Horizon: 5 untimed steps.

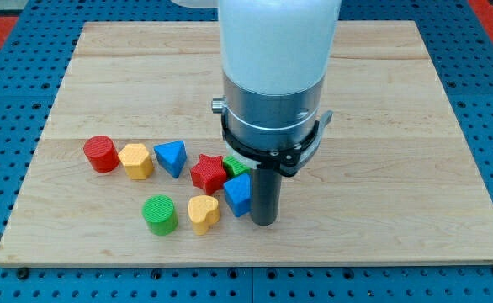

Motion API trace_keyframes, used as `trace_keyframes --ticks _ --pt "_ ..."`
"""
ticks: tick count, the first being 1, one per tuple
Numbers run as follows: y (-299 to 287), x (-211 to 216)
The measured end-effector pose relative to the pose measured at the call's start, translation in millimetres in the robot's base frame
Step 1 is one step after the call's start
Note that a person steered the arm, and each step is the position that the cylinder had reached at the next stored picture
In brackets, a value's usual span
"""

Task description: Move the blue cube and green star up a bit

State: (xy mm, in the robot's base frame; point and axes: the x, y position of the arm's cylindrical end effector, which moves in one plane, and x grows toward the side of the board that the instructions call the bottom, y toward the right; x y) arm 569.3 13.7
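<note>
The blue cube (237,194) sits low on the wooden board, just left of my rod. My tip (265,223) rests on the board right beside the cube's right side, touching or nearly touching it. The green star (235,166) lies just above the blue cube, mostly hidden behind the red star (208,173) and the arm's collar; only a small green part shows.
A red cylinder (101,154), a yellow hexagon block (136,161) and a blue triangular block (172,157) stand in a row at the view's left. A green cylinder (159,214) and a yellow heart (203,213) lie below them. The board's bottom edge (255,257) is near.
</note>
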Motion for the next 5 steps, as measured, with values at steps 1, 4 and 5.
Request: trace_keyframes --ticks 1,4,5 --pt "-19.9 24.1" --pt "-64.6 -75.5" --pt "-86.0 -134.0"
